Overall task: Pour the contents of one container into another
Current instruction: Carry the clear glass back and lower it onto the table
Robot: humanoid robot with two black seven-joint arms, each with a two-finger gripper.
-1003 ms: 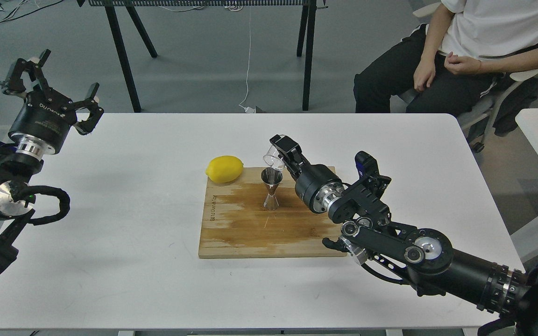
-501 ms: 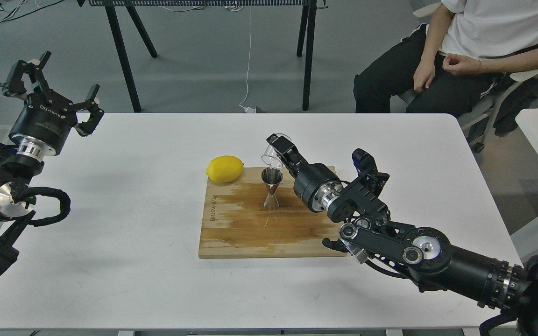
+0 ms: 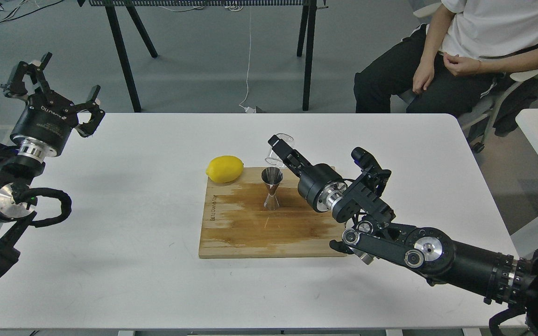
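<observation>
The steel jigger (image 3: 272,188) stands upright on the wooden cutting board (image 3: 250,228), near its back edge. Just behind and above it, my right gripper (image 3: 279,149) is shut on the clear glass cup (image 3: 281,150), which it holds tipped, its rim low and just above the jigger's mouth. My left gripper (image 3: 53,87) hangs open and empty above the table's far left corner, well away from both containers.
A yellow lemon (image 3: 224,169) lies at the board's back left corner. A seated person (image 3: 465,56) is beyond the table's far right edge, and black table legs (image 3: 122,56) stand behind the white table (image 3: 110,261).
My right gripper has turned the glass cup a little, still tipped over the jigger. The left arm has barely moved.
</observation>
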